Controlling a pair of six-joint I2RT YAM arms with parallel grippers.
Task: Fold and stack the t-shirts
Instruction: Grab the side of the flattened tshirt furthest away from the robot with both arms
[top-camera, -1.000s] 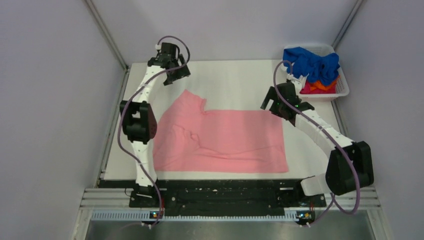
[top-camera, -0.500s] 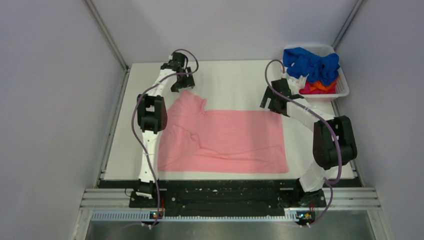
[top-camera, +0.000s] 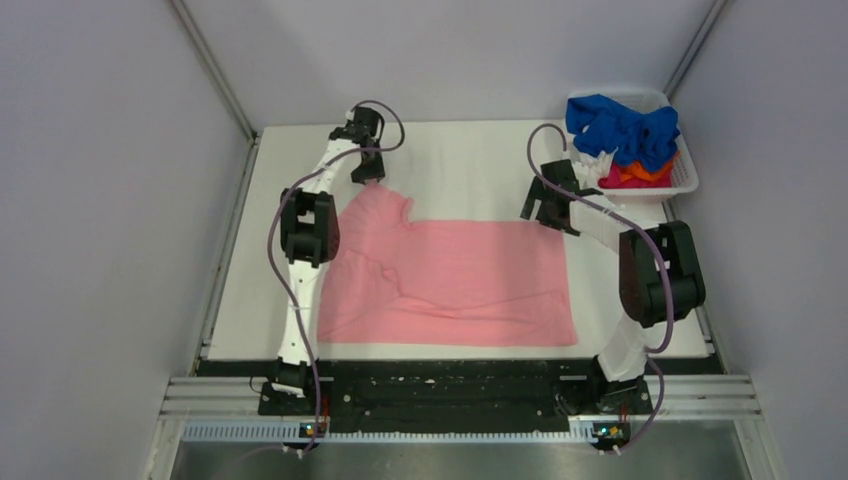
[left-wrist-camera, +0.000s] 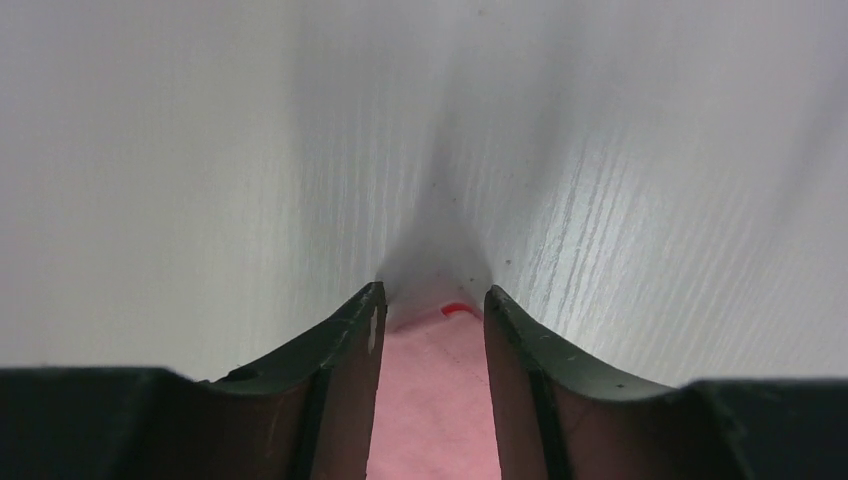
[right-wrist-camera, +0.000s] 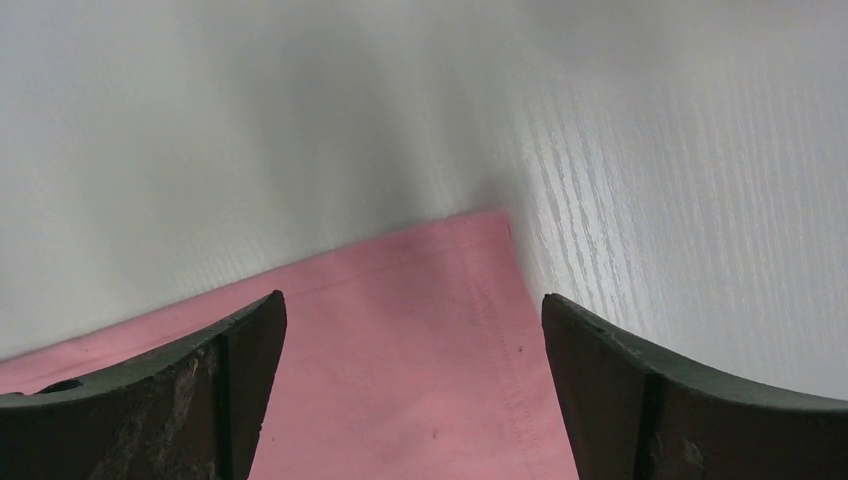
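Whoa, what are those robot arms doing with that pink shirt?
The robot is getting ready to fold a salmon-pink cloth t-shirt spread out on the white table. The left gripper is down at its far left corner, jaws half open with pink cloth between them. The right gripper hangs wide open over the far right corner. Blue and orange shirts wait in a white plastic basket.

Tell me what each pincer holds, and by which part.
Nothing is gripped yet. The left pincer straddles the far-left tip of the salmon-pink t-shirt, jaws apart; the right pincer hangs open over its far-right corner.
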